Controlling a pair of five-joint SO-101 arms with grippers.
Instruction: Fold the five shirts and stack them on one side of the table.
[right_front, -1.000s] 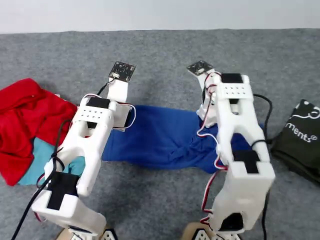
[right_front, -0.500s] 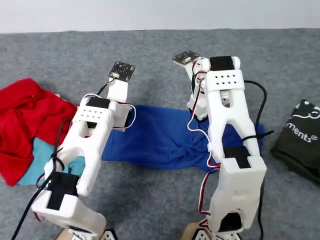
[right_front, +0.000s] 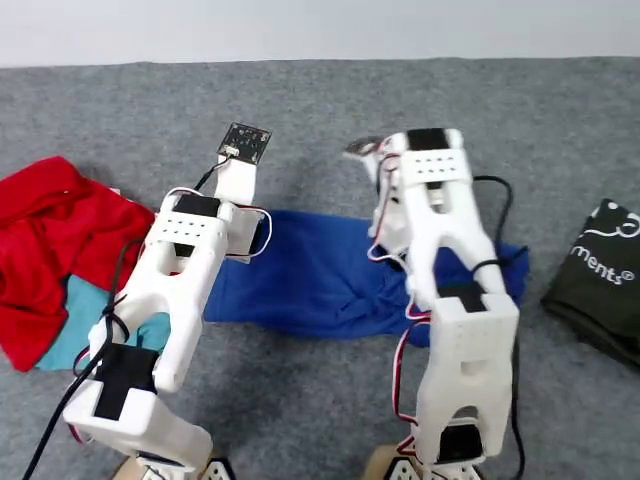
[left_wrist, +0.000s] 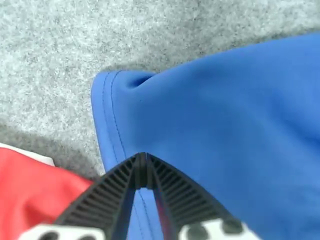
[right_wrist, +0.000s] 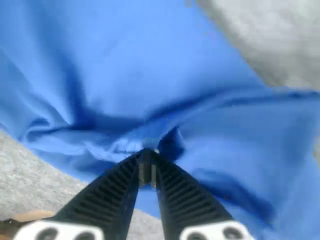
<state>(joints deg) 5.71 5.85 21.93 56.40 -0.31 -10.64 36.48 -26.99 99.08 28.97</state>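
Shirt (right_front: 320, 270), blue, under left claw (left_wrist: 142, 170), right claw (right_wrist: 146, 167).

The blue shirt (right_front: 320, 275) lies spread in a wide, wrinkled band. Its stitched hem lies under the tip of the left gripper (left_wrist: 145, 167), and a bunched fold lies under the tip of the right gripper (right_wrist: 146, 165). A crumpled red shirt (right_front: 50, 235) is heaped just outside the left gripper, partly over a teal shirt (right_front: 85, 325). A black shirt (right_front: 600, 275) with white print lies well beyond the right gripper.

Blue shirt (right_front: 310, 280) lies between red shirt (right_front: 50, 240) and black shirt (right_front: 600, 275).
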